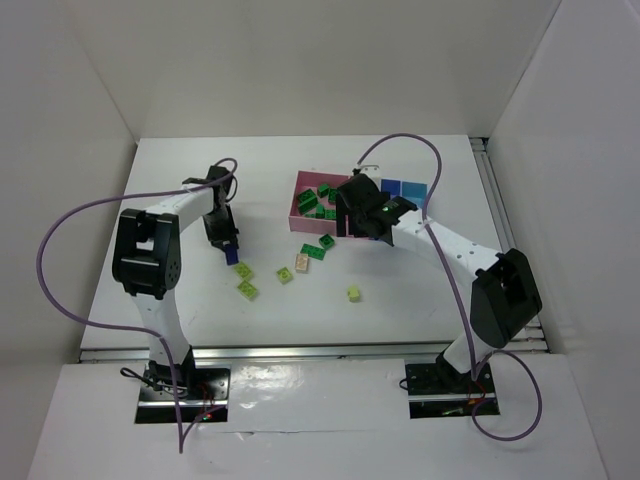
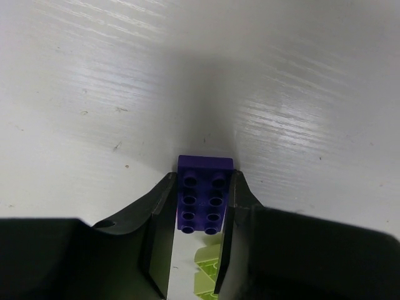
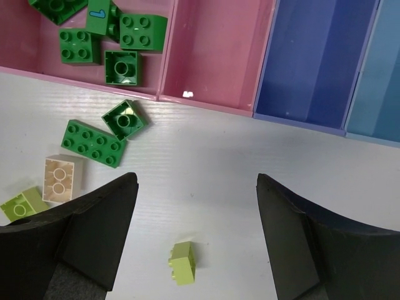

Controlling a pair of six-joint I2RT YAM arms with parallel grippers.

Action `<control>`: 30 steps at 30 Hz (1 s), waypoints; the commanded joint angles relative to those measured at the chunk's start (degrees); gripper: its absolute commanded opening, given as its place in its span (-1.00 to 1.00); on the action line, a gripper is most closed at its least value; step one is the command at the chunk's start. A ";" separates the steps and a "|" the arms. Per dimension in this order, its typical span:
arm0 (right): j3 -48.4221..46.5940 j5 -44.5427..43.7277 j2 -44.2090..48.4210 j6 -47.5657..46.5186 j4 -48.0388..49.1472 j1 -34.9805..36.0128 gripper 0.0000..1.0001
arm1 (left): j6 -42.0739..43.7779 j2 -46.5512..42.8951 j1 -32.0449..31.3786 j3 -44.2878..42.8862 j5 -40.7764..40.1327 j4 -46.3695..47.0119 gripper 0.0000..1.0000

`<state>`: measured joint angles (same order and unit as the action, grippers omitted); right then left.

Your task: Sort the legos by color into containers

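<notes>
Purple brick (image 2: 202, 203) clamped in left gripper (image 2: 204, 182) for sorting by colour; right gripper (image 3: 195, 184) hangs open-jawed near pink bins (image 3: 206, 103).

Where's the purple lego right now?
Top view, left side: the purple lego sits between the fingers of the left gripper, beside two yellow-green legos.

I am seeing the surface (image 2: 94, 75) showing white and smooth, with a fine streaked grain and a soft sheen. The purple brick (image 2: 205, 194) is looking like hard, glossy plastic, and the green bricks (image 3: 81, 45) are catching light the same way. The pink bins (image 3: 212, 62) and the blue bin (image 3: 312, 62) are reading as smooth, slightly shiny plastic. The fingers (image 2: 159, 244) of the left pincer (image 2: 206, 178) are looking matt black and faintly rough.
</notes>
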<state>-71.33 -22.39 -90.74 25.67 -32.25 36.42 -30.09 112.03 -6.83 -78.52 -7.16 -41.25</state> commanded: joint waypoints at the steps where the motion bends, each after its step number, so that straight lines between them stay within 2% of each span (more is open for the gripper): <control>1: -1.71 -3.18 0.91 0.08 -2.11 -0.30 0.68 | 0.64 -1.63 -0.20 -1.72 3.72 -0.84 -0.54; 2: -1.71 -4.75 1.70 1.30 -2.12 -0.30 0.68 | 0.64 -3.64 -1.16 -2.68 3.73 -0.84 -0.62; 6: 2.06 -8.10 6.43 4.20 -1.06 -1.36 0.68 | 2.49 -8.48 -8.08 -9.09 3.20 -2.34 -0.62; 10: 6.81 -11.62 11.88 9.12 -1.06 -2.41 0.68 | 0.82 -6.92 -13.72 -19.09 10.57 -2.95 -0.62; 15: 11.65 -14.25 18.75 15.54 -4.83 -3.03 0.68 | -1.73 0.46 -21.10 -29.74 15.06 -1.82 -0.62; 20: 14.02 -17.24 26.21 20.11 -10.54 -3.03 0.68 | -3.48 9.16 -24.80 -43.87 15.60 0.38 -0.62; 25: 15.87 -16.72 31.49 23.19 -13.97 -3.55 0.68 | -4.02 15.48 -25.34 -46.28 15.60 9.94 -0.57; 30: 17.89 -14.79 32.73 23.90 -16.00 -3.55 0.68 | -5.25 22.26 -25.34 -52.86 18.05 10.76 -0.52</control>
<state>-54.54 -36.56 -58.52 47.16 -44.93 33.10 -33.69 131.70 -32.45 -126.67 8.49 -34.48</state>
